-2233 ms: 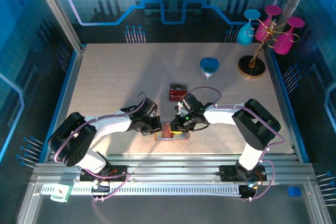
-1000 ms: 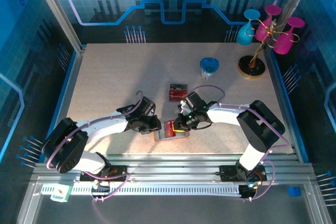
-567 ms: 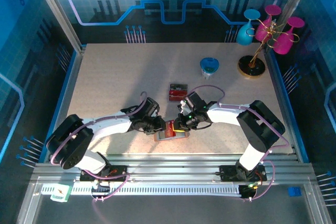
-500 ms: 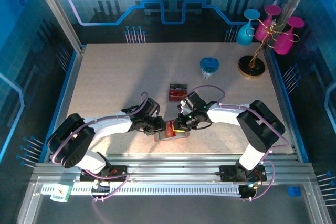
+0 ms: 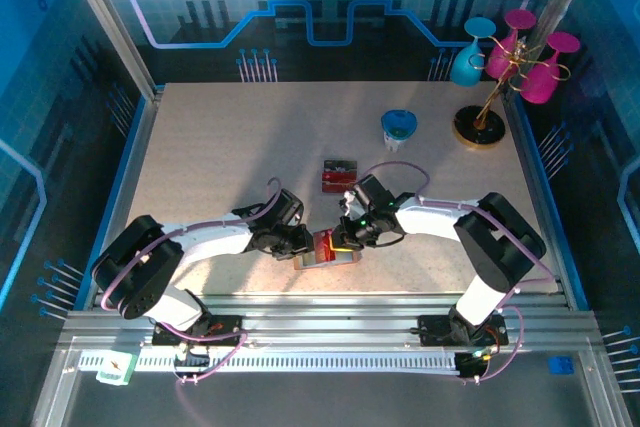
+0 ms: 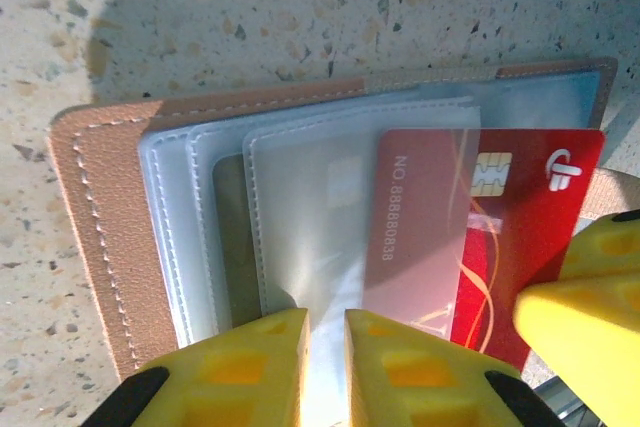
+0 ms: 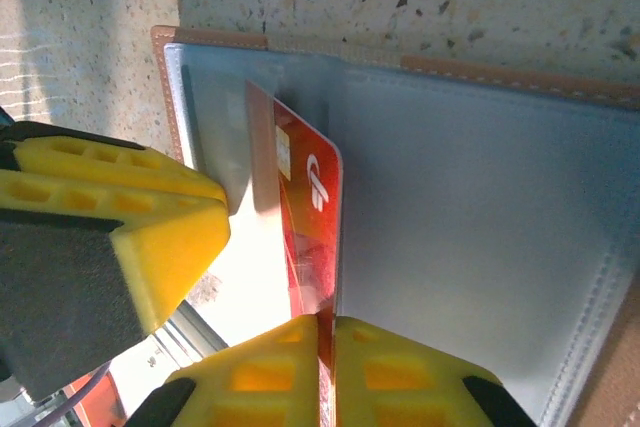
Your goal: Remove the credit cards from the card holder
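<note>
The card holder lies open near the table's front edge, tan rim around pale grey-blue pockets. A red credit card sticks about halfway out of a clear pocket. My right gripper is shut on that card's edge. My left gripper has its jaws nearly together, over a clear pocket leaf of the holder at its near side. In the top view the left gripper and the right gripper meet over the holder. A dark card and a red card lie together farther back.
A blue cup stands at the back right. Beyond it a gold stand carries pink and blue glasses. The metal rail runs just in front of the holder. The right gripper's yellow finger sits close beside my left fingers.
My left gripper has barely moved over the holder's left side. The right gripper keeps its hold on the red card and has barely moved.
</note>
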`<state>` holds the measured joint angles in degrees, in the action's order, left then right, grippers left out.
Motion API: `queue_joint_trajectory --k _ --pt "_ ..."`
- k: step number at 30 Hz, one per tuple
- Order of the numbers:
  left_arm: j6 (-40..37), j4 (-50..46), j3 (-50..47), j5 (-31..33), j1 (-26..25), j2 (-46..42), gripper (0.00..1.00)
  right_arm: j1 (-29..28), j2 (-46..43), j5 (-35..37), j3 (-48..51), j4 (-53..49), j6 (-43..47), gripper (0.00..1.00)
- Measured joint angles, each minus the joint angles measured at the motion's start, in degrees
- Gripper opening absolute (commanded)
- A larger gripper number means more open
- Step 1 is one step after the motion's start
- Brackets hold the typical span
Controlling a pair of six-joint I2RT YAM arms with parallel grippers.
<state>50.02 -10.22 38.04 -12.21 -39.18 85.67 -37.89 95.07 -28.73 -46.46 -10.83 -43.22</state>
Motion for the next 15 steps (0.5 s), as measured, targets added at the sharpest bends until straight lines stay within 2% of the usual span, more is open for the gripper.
queue_joint_trajectory --k 15 --pt "0.02 0.09 -0.31 0.00 0.00 -0.22 0.18 2.49 -5.25 1.75 0.00 -5.77 3.06 0.03"
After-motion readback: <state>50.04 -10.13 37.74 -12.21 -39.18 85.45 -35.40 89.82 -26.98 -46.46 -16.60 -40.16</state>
